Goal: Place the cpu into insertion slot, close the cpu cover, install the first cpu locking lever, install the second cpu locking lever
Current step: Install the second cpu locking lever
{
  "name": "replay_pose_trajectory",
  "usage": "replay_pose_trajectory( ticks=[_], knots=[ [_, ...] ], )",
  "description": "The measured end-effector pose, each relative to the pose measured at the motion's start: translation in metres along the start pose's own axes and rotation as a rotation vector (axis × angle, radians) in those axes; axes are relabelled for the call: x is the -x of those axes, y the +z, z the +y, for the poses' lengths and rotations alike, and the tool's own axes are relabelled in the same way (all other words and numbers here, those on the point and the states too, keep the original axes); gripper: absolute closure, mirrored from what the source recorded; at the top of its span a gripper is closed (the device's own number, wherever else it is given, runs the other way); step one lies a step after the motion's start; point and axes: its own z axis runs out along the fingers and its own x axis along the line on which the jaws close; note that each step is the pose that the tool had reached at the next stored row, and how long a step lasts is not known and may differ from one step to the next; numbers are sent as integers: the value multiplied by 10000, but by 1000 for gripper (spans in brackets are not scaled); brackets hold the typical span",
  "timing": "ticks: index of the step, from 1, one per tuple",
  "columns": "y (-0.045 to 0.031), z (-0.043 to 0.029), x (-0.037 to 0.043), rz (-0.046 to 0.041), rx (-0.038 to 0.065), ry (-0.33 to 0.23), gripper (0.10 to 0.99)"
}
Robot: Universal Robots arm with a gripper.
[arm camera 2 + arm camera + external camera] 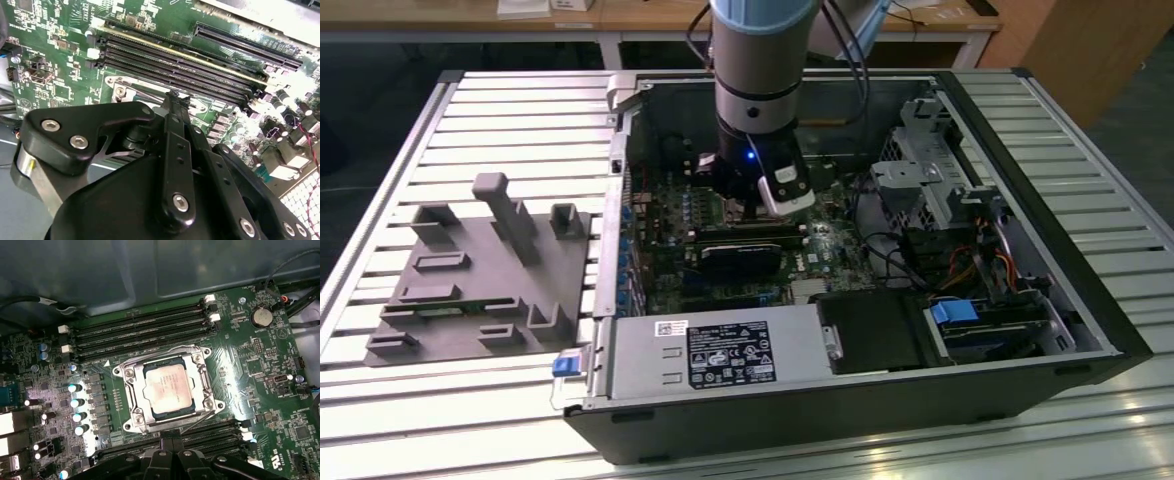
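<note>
Slatted metal tabletop (507,110) is carrying an open computer case (1067,330), with a grey fixture block (480,280) sitting on the exterior view's left. Inside the case, the arm (754,80) is reaching straight down over the green board (841,245), with the gripper (781,205) hanging just above it.

In the first wrist view, the cpu (167,385) is lying flat in the slot (141,371), its dull silver top facing up. The cover (197,372) is lying down around it, framing the chip through its window, with screw heads showing at the corners. Thin wire levers (200,421) are running along the frame's edges; whether they are latched cannot be told. Long black memory slots (140,330) are flanking the socket on two sides.

In the second wrist view, the gripper (176,100) is showing its fingers (176,130) pressed together, gripping nothing, with their tip hanging over the socket frame (125,87).
</note>
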Motion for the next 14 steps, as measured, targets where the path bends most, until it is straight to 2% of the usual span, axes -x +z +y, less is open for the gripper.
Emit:
replay_pose_trajectory(
  ticks=[9,14],
  knots=[
    [33,-142,12,154,650,31,980],
    [78,-171,-27,196,828,39,980]
  ],
)
